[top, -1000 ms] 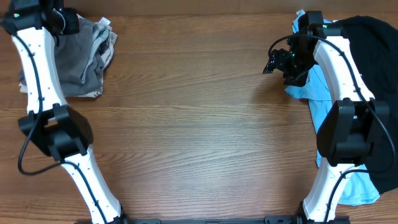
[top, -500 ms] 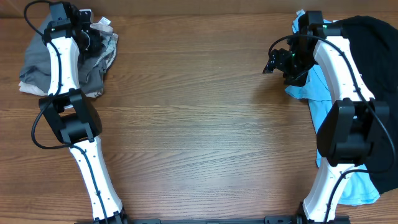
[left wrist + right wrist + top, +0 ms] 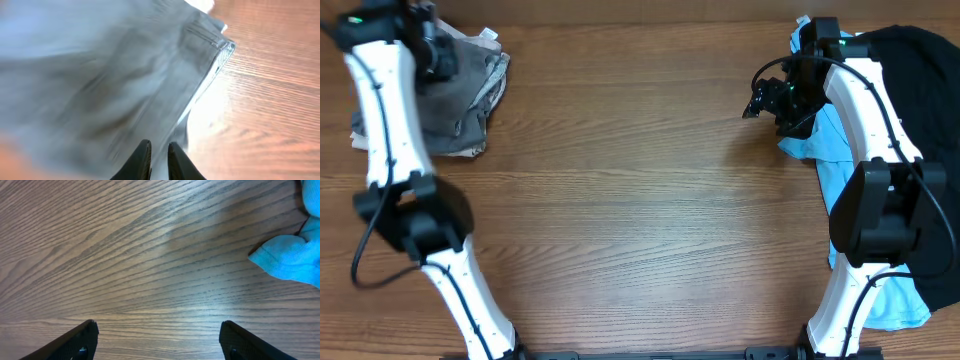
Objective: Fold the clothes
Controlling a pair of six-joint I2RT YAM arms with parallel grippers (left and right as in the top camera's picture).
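Note:
The grey shorts [image 3: 455,100] lie crumpled at the table's far left corner, with a pale beige edge [image 3: 358,140] under them. In the left wrist view they [image 3: 125,75] fill the left and middle of the frame, blurred, with the waistband toward the wood. My left gripper [image 3: 435,55] hovers over them, and its fingers [image 3: 159,145] are almost together with nothing seen between them. My right gripper [image 3: 760,100] is wide open [image 3: 157,330] over bare wood, just left of the light-blue T-shirt [image 3: 828,178], whose corner shows in the right wrist view [image 3: 295,255]. The black T-shirt [image 3: 930,80] lies at the far right.
The wooden table [image 3: 640,200] stretches between the two piles. Both arm bases stand at the front edge. The light-blue T-shirt runs down the right edge under the right arm.
My left arm swung right over the grey shorts and then back to the left; the shorts shifted slightly. The right arm has not moved.

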